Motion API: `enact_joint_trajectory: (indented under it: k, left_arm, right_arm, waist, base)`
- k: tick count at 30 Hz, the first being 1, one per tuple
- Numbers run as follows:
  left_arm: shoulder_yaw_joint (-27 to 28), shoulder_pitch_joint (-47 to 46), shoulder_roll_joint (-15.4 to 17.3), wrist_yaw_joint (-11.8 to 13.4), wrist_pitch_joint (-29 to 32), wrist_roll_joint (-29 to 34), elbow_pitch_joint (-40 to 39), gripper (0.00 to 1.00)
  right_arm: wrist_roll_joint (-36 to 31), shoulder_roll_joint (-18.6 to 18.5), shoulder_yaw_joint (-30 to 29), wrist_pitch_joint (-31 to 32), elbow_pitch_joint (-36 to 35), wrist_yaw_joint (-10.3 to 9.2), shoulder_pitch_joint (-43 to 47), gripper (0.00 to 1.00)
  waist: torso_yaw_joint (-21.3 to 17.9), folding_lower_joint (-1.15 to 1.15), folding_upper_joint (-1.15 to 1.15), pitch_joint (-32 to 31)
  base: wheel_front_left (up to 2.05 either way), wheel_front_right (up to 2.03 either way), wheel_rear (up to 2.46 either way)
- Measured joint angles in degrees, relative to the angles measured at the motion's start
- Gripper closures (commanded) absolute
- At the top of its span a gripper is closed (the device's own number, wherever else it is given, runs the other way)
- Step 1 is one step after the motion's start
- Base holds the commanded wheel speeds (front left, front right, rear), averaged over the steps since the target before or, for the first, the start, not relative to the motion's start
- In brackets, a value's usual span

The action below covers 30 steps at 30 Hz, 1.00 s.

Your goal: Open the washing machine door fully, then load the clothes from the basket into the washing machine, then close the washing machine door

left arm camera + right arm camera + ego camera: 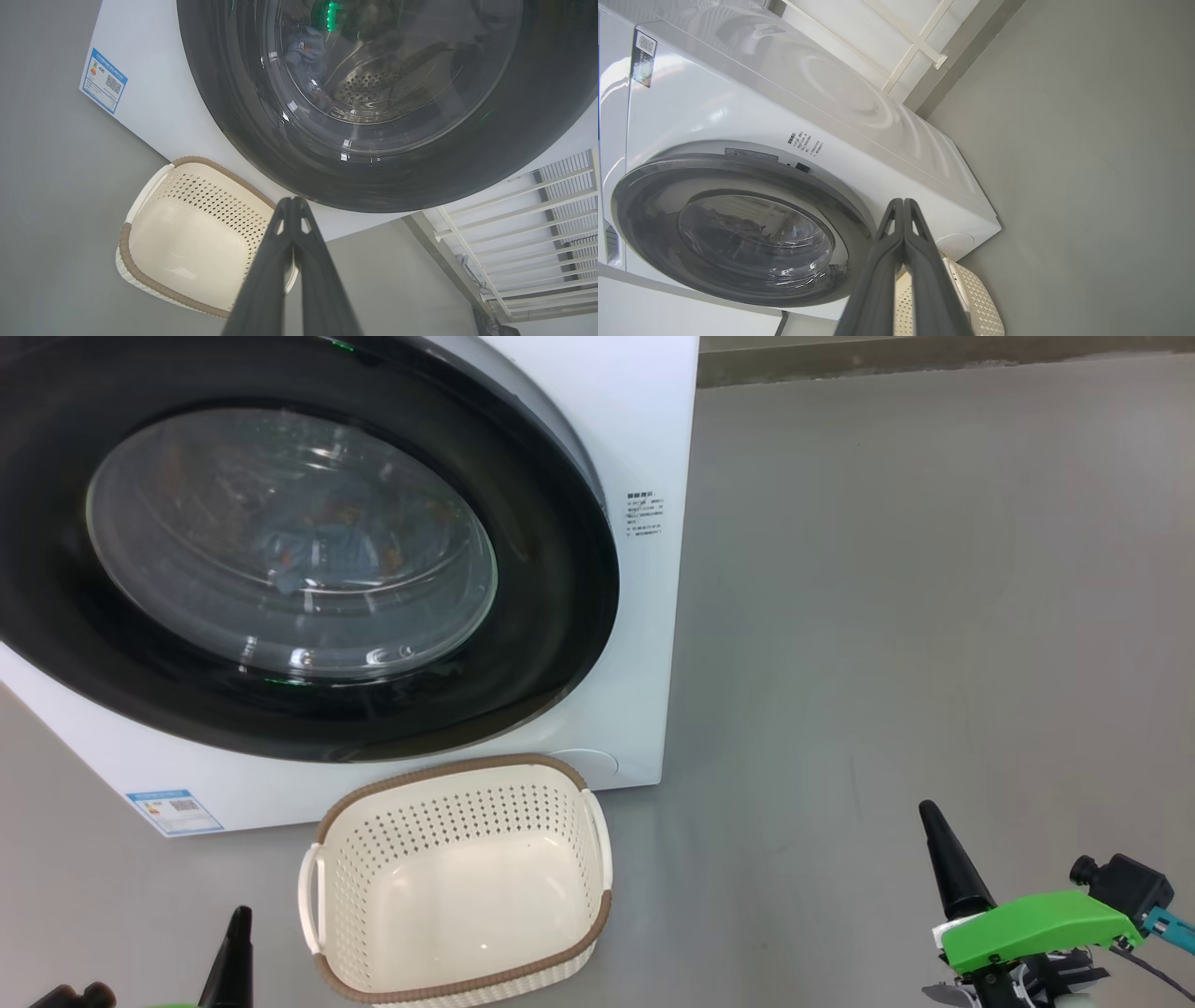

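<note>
Rightward, grey floor (934, 569) stretches past the washing machine (644, 429) edge.

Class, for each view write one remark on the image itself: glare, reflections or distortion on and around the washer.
Head view: white glints streak the door low on its glass, and the clothes behind it look hazy. Left wrist view: a green light glints in the glass. Right wrist view: a broad sheen lies across the washer.
</note>
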Motion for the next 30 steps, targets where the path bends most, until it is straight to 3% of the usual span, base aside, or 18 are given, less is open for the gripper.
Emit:
enact_joint_trajectory:
  k: [30]
  left_arm:
    - [1.8,-1.4,-1.7,0.0,5.0,-15.7,-0.2,1.0]
  right_arm:
    - [16.3,1.1,-4.1,5.1,-2.7,-0.03,1.4,1.0]
  waist:
    - [0.4,0.0,0.0,-0.9]
  base:
    - [0.0,0.0,0.0]
